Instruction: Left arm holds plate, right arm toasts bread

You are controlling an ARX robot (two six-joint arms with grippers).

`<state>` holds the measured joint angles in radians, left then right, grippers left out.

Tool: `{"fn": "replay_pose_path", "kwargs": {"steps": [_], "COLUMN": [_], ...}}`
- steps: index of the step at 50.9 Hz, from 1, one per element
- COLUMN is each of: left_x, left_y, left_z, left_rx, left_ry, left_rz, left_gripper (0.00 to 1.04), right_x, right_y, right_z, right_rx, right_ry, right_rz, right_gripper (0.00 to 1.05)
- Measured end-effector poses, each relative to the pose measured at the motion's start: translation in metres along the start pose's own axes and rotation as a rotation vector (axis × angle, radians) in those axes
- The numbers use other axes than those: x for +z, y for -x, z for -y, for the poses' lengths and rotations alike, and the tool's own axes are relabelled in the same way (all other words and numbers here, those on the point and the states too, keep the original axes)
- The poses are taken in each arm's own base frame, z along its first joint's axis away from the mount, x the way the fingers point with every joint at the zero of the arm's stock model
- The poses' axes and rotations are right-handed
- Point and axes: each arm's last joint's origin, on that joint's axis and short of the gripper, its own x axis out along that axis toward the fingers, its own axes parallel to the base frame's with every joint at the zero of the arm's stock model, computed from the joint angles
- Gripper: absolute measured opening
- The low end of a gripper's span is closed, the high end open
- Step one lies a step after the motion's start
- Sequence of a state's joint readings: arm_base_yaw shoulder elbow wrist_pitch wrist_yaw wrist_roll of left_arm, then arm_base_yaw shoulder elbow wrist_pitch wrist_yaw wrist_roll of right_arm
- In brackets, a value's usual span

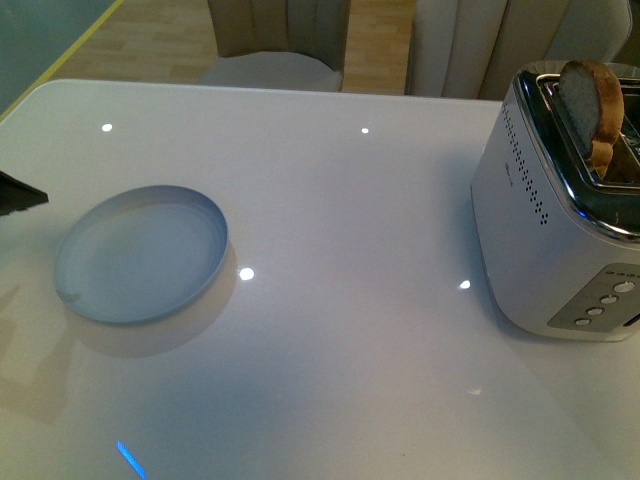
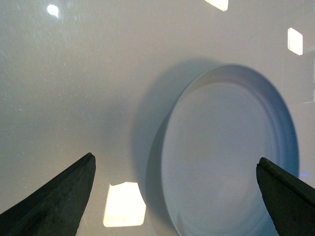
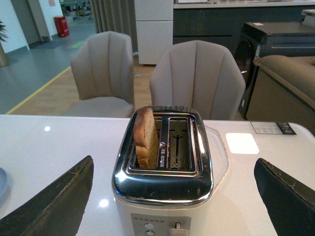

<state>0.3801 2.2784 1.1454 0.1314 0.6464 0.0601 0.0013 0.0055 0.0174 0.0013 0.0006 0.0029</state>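
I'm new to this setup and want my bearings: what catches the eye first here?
The white toaster with a chrome top stands at the table's right, a brown bread slice sticking up from one slot. On the left lies an empty pale blue plate on the glossy white table, with the open left claw poised near it.

No text, brand, number or sign can be read in any view: the small marks beside the buttons on the toaster [image 1: 560,200] and the print on the dark card [image 3: 272,128] lying on the desk [image 1: 330,200] are too small and blurred to make out.
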Motion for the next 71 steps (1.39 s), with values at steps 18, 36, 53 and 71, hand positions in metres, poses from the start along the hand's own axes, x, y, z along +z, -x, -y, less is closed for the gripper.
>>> {"fn": "replay_pose_path", "kwargs": {"steps": [18, 36, 53, 71], "left_x": [0.020, -0.003, -0.057, -0.078], "left_y": [0.081, 0.155, 0.200, 0.210], "left_z": [0.089, 0.175, 0.227, 0.236], "left_rx": [0.007, 0.126, 0.148, 0.202], "left_ry": [-0.228, -0.391, -0.419, -0.420], "left_rz": [0.178, 0.434, 0.552, 0.698], "left_gripper": [0.98, 0.98, 0.98, 0.88], "right_x": [0.000, 0.000, 0.000, 0.000], "right_y": [0.000, 0.000, 0.000, 0.000], "right_z": [0.000, 0.000, 0.000, 0.000], "right_rx": [0.000, 0.000, 0.000, 0.000], "right_ry": [0.000, 0.000, 0.000, 0.000], "right_rz": [0.000, 0.000, 0.000, 0.000], "right_gripper": [0.96, 0.96, 0.96, 0.96]}}
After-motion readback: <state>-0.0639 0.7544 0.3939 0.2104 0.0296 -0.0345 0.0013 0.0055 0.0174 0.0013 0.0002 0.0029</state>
